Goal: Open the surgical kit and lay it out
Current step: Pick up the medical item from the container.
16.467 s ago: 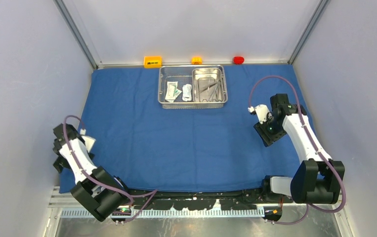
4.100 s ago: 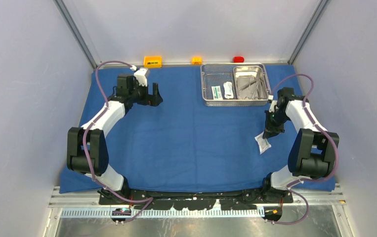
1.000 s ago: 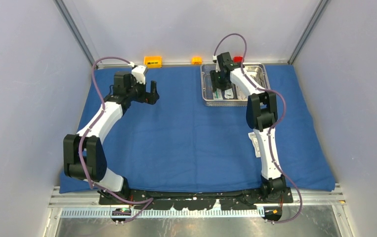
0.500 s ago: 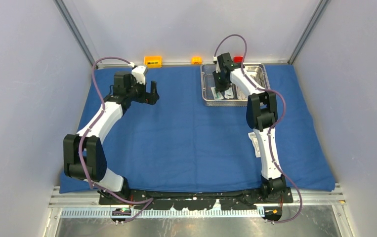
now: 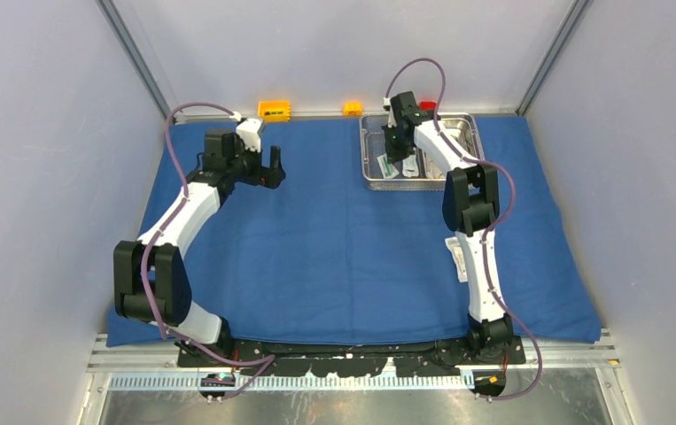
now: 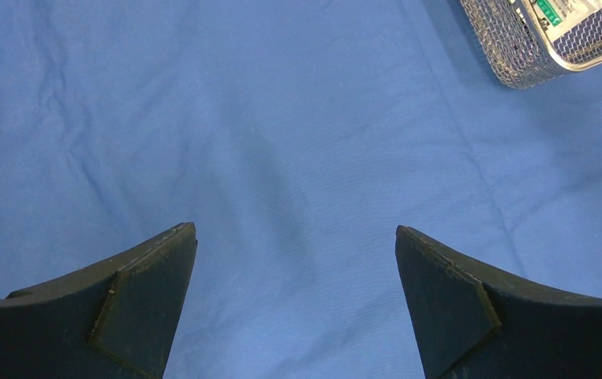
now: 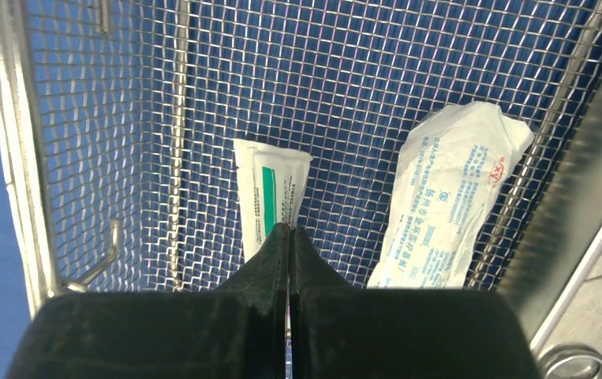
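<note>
The blue cloth (image 5: 334, 266) is lying spread across the bench. Farther out, the left jaws are hanging wide open over bare cloth, holding nothing. At the far edge, inside the mesh tray (image 7: 5, 118), the right jaws are pinching shut on just the end of the green-striped packet (image 7: 270, 197). So slim a bite is probably risking a slip on lifting, or a snag on the mesh.

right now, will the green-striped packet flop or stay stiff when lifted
Probably floppy: the green-striped packet looks thin and flat, and the right gripper pinches only one end. Likely light for its size; its edge could catch on the mesh tray.
</note>
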Robot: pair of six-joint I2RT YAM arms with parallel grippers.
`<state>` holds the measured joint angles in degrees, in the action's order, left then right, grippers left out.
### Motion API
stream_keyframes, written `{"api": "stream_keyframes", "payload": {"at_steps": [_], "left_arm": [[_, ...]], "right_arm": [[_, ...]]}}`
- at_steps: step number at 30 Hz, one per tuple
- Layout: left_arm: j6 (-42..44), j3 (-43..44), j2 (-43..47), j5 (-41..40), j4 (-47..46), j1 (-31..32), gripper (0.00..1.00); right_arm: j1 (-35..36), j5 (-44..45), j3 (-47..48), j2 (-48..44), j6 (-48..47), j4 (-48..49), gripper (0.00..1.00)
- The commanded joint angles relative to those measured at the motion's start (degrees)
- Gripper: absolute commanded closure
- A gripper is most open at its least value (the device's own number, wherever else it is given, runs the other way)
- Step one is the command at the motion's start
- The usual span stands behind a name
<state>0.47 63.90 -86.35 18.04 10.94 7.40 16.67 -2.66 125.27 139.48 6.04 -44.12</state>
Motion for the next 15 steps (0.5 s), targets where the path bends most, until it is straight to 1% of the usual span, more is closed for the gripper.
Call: {"api": "stream_keyframes", "payload": {"at_steps": [1,5,9,12,15], "left_arm": [[0.8,0.2,2.5,0.8,-0.2,0.2,0.00],[0.8,0.6,2.3,0.7,-0.1,0.2,0.00],[0.8,1.3,2.0,0.7,-0.2,0.2,0.00],[1.0,1.8,1.9,0.4,-0.2,0.2,0.00],[1.2,2.4,1.7,-0.2,-0.2,0.2,0.00]], "right_arm": [[-0.1,-0.7,3.0,-8.0,2.0,0.6,0.99],[-0.6,-1.1,2.3,-11.9,3.2,0.8,1.00],[-1.5,-2.0,-1.9,-17.2,5.3,1.8,1.00],[-2.7,-3.4,-9.4,-23.8,7.5,3.1,1.00],[-4.4,-6.0,-22.4,-33.4,10.7,6.8,1.00]]}}
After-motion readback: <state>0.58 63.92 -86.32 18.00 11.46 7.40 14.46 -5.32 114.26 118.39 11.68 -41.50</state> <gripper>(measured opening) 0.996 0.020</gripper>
